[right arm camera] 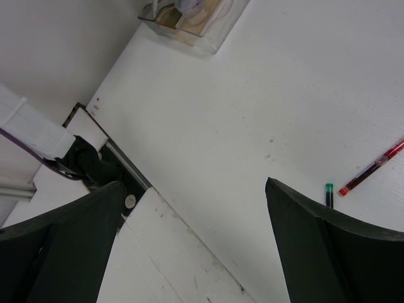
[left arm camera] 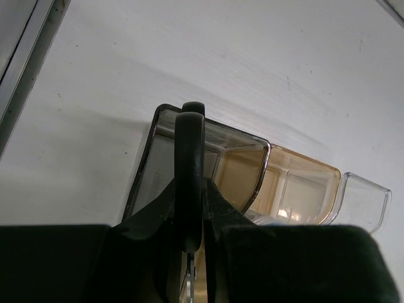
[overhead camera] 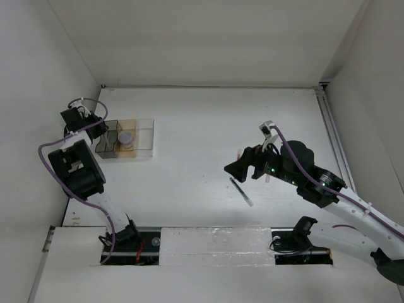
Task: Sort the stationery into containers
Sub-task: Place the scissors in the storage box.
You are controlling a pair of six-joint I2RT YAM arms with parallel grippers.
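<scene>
The small black-handled scissors (left arm camera: 189, 158) are in my left gripper (left arm camera: 189, 214), which is clenched on the handle loop. They hang just above the smoky dark cup (left arm camera: 243, 167). That cup sits at the left end of the clear tray (overhead camera: 144, 144), though I cannot tell whether it is inside the tray or only against it. The greyish roll (overhead camera: 126, 137) lies in a tan compartment of the tray next to the cup.

Well apart from these, in the middle of the table (overhead camera: 189, 107), the green pen (overhead camera: 241, 191) lies flat, just on the near side of my right gripper (overhead camera: 235, 169). The right gripper's fingers (right arm camera: 315, 246) are spread wide and hold nothing. A red pen (right arm camera: 372, 167) lies on the table close by.
</scene>
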